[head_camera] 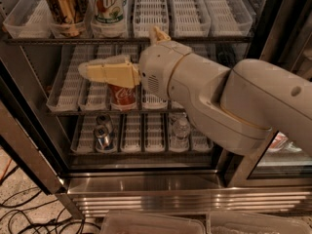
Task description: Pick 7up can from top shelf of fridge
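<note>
The 7up can [108, 6], white and pale green, stands at the front of the top shelf [146, 39] of the fridge [146, 189]. It is in the second lane from the left, next to a gold-brown can [63, 6]. My gripper [87, 71] points left in front of the middle shelf. It is below the 7up can and slightly to its left, and holds nothing that I can see. A red cola can [122, 96] is partly hidden behind it.
The bottom shelf holds two silver-topped cans [102, 130] and a clear water bottle [181, 129]. The open door frame [24, 150] slants along the left. Cables [19, 213] lie on the floor. Clear bins [151, 223] sit at the bottom edge.
</note>
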Action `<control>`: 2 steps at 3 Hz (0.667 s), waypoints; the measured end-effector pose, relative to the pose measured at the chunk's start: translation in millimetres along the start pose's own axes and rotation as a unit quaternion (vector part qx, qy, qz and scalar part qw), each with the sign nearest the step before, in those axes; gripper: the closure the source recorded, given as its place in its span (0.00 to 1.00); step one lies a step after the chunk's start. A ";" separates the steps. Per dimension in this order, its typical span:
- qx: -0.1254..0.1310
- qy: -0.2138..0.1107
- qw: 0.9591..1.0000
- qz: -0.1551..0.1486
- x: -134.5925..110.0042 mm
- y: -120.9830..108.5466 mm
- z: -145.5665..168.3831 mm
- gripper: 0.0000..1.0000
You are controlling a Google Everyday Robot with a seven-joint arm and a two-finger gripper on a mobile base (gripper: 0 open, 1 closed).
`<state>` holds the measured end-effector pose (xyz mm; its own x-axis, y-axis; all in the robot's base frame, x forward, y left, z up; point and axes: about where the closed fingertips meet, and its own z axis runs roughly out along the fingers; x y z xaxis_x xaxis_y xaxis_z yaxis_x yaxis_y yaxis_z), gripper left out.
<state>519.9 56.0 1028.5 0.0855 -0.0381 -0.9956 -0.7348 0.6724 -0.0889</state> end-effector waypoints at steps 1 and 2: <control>0.008 -0.003 1.000 -0.005 -7.1 -2.8 1.1 0.00; 0.007 -0.003 0.999 -0.034 -21.2 0.6 2.5 0.00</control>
<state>519.3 59.1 1049.7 0.1383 -0.0801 -0.9871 -0.7182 0.6782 -0.1556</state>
